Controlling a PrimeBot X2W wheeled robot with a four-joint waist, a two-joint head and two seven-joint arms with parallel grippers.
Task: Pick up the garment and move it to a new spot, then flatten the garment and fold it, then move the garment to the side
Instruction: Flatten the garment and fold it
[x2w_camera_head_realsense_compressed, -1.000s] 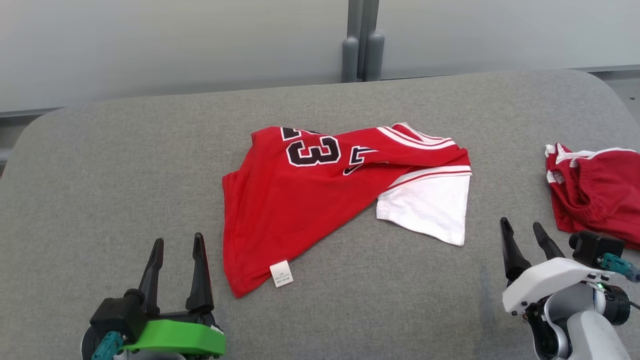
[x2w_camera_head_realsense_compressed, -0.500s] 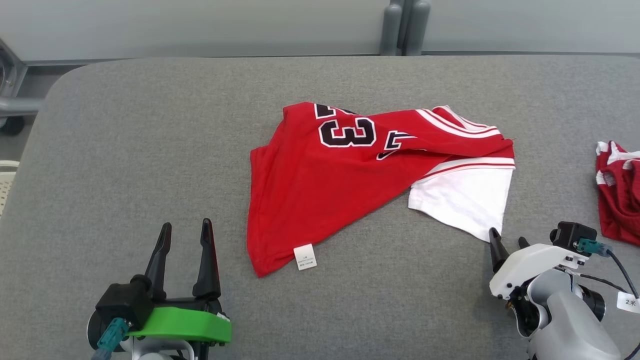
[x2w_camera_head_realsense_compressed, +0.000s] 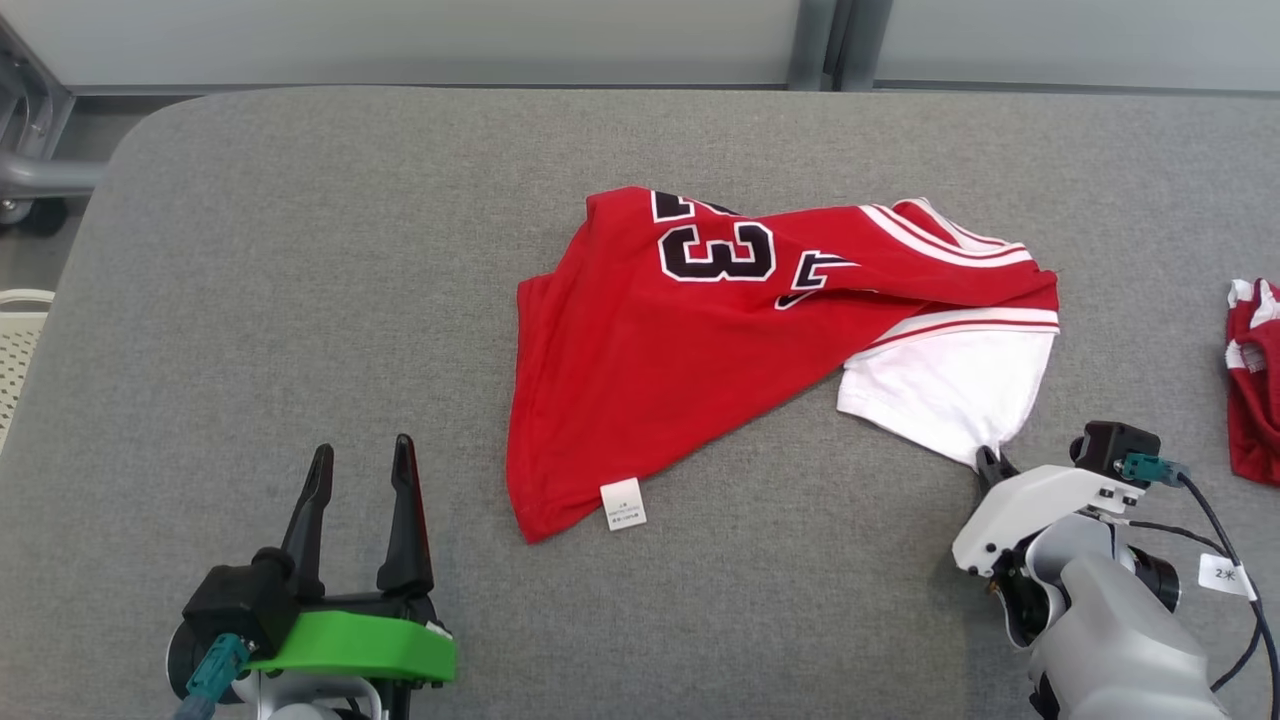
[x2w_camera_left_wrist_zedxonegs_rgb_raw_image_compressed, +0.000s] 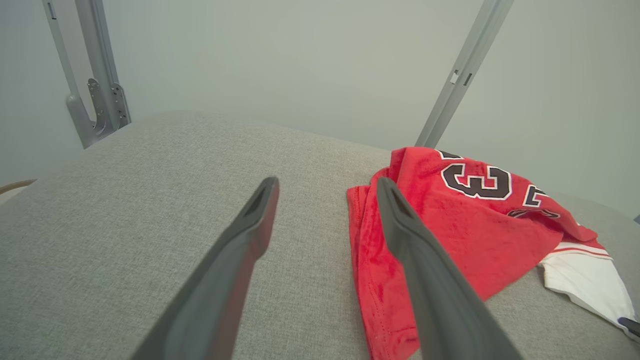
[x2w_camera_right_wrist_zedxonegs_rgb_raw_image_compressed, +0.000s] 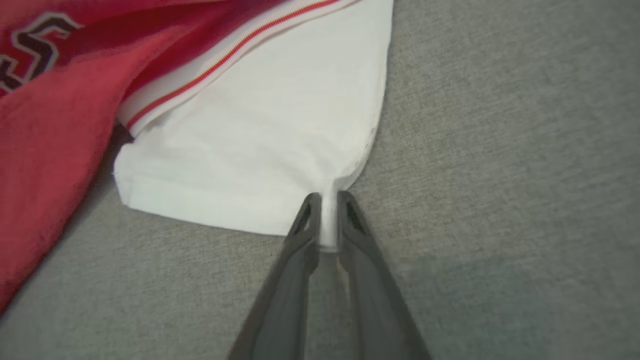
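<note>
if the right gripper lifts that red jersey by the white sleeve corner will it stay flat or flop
Probably floppy: the jersey lies in soft folds, so it should hang and drag. The right gripper pinches only a sleeve corner, which may slip.

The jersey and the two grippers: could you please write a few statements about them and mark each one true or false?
1. The right gripper is shut on a corner of the white sleeve of the jersey. True.
2. The left gripper is shut on the red hem. False: it is open, clear of the cloth, beside it over the grey surface.
3. The number 23 shows on the jersey. True.
4. The small white label sits right by the number. False: it lies at the near red corner, well away from the digits.
5. A second red garment lies at the right edge of the head view. True.
</note>
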